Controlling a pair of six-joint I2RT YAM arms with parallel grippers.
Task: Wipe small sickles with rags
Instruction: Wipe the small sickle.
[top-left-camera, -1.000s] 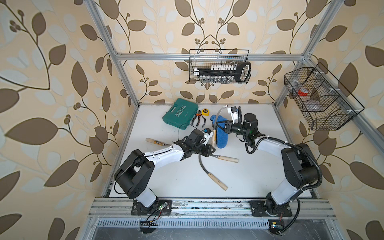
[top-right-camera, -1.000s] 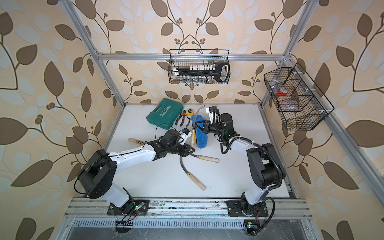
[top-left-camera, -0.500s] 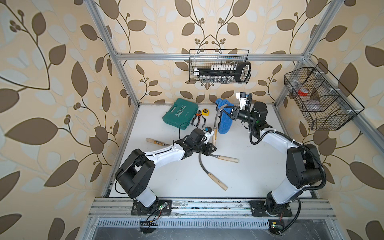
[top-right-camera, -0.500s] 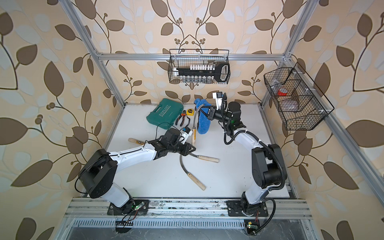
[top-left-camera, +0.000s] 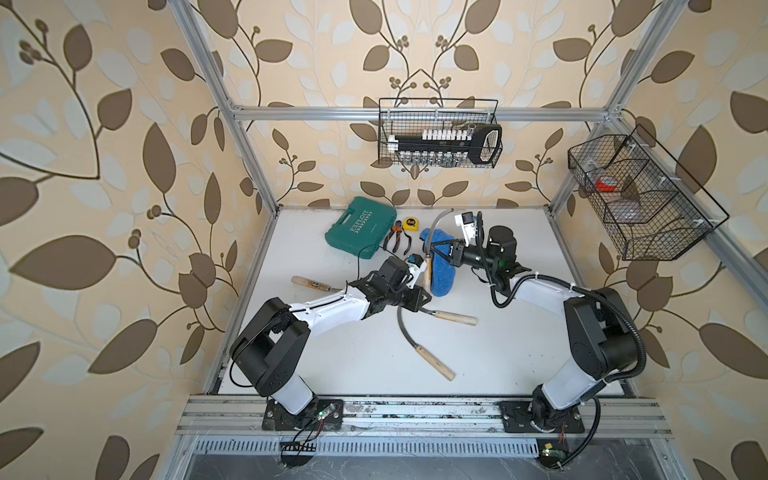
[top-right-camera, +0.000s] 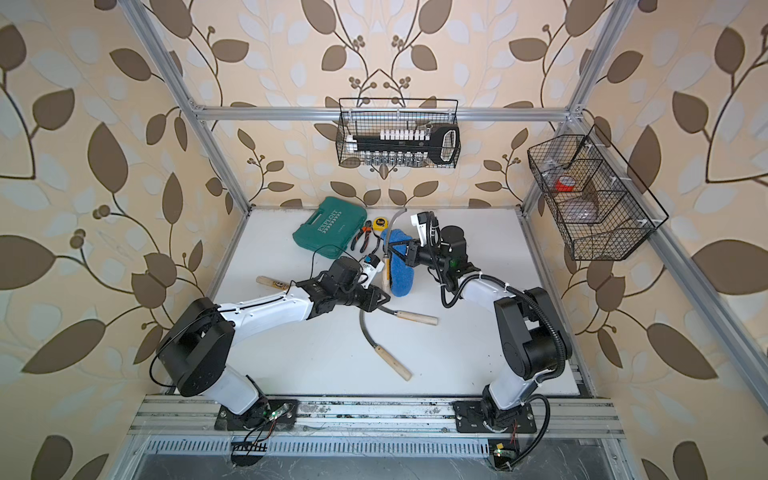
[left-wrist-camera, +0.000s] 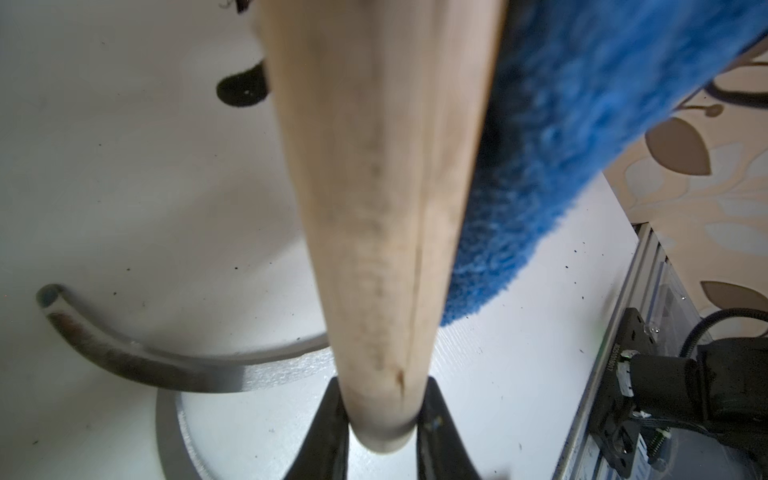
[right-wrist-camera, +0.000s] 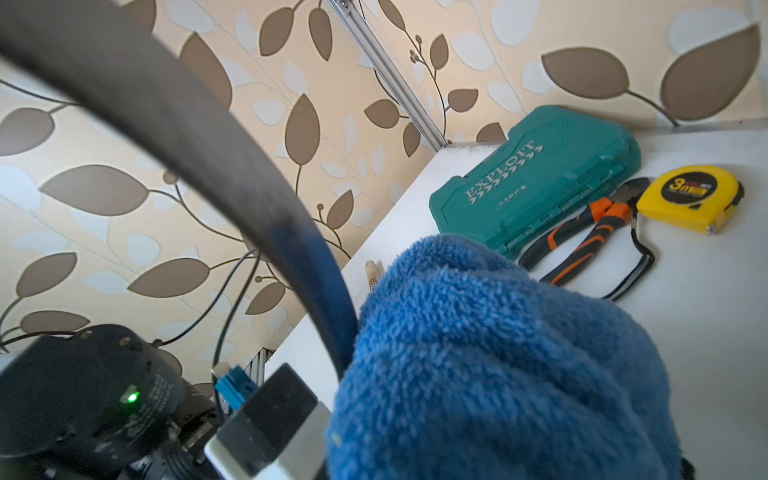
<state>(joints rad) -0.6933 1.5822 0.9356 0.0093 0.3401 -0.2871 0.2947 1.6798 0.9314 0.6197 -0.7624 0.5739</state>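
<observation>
- Clutter first: a teal tool case (top-left-camera: 360, 230), pliers (top-left-camera: 397, 241) and a yellow tape measure (top-left-camera: 411, 224) sit along the far edge of the counter (top-left-camera: 519, 353), to the left of the rag (top-left-camera: 442, 280).
- Three spare ones lie flat. The left-edge sickle (top-left-camera: 309, 284) is off on its own, the crossed sickle (top-left-camera: 453, 318) has its blade going under the left arm, and the front sickle (top-left-camera: 434, 361) is nearest the front edge.
- The left wrist view gives what the top views mostly hide. The left fingers (left-wrist-camera: 328, 432) are pinching the held sickle (left-wrist-camera: 382, 208) by the butt of its wooden handle, and the rag brushes its side.
- The right wrist view has the dark blade diving into the bunched rag, with the fingers buried under it. In a top view the right fingers (top-left-camera: 445, 254) are clamped tight on the rag.
- The held sickle is up off the counter, near the middle of the far edge. Its long axis runs from the left fingers toward the far edge, and the blade tip hooks toward the right edge.
</observation>
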